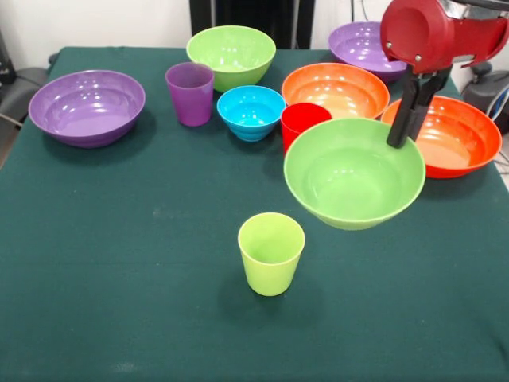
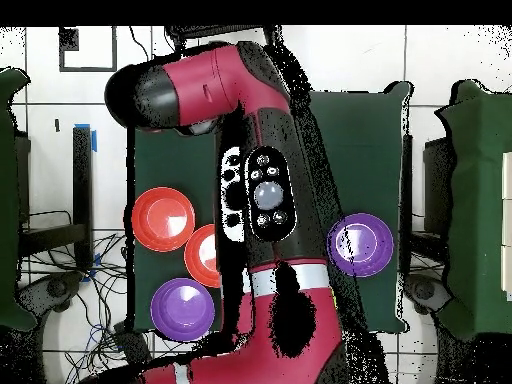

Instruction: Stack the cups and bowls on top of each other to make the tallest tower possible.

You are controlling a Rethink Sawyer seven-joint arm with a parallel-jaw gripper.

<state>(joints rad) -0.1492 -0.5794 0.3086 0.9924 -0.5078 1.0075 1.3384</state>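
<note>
Lime-green bowl (image 1: 354, 171) (front view only) aloft

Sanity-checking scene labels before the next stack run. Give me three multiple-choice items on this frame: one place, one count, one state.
1. Where is the lime-green cup?
A. Upright on its own, nearest the front camera
B. Nested in a bowl
C. In the gripper

2. How many orange bowls show in the front view?
A. One
B. Two
C. Three

3. What is the gripper doing?
A. Open, clear of everything
B. Shut on the rim of a lime-green bowl
C. Shut on a cup

Answers:
1. A: it stands apart from every other piece.
2. B: both sit on the picture's right, one behind the other.
3. B: the dark fingers clamp the bowl's far rim.
</note>
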